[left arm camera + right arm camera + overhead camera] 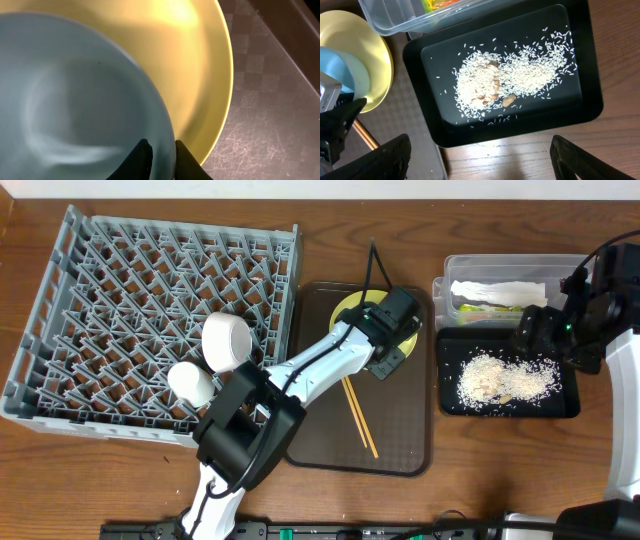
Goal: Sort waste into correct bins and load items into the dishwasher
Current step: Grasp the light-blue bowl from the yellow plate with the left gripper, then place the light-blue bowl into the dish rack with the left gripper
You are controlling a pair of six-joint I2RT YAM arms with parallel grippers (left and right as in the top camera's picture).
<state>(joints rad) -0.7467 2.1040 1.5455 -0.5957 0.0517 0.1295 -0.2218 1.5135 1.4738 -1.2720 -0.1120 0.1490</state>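
Note:
My left gripper [160,150] is shut on the rim of the light blue bowl [75,100], which sits on the yellow plate [200,70] on the brown serving tray [400,430]. In the overhead view the gripper [385,340] covers the bowl. Two chopsticks [360,418] lie on the serving tray. The white bowl [228,340] and cream cup [190,383] stand in the grey dish rack [120,280]. My right gripper [480,160] is open and empty above the far edge of the black tray [580,100] holding rice crumbs [510,80]. The napkin [500,288] and wrapper [480,305] lie in the clear tub [445,285].
The black tray [570,405] and clear tub sit one behind the other at the right of the wooden table. The serving tray lies between them and the dish rack. The left arm stretches from the front edge across the rack's corner.

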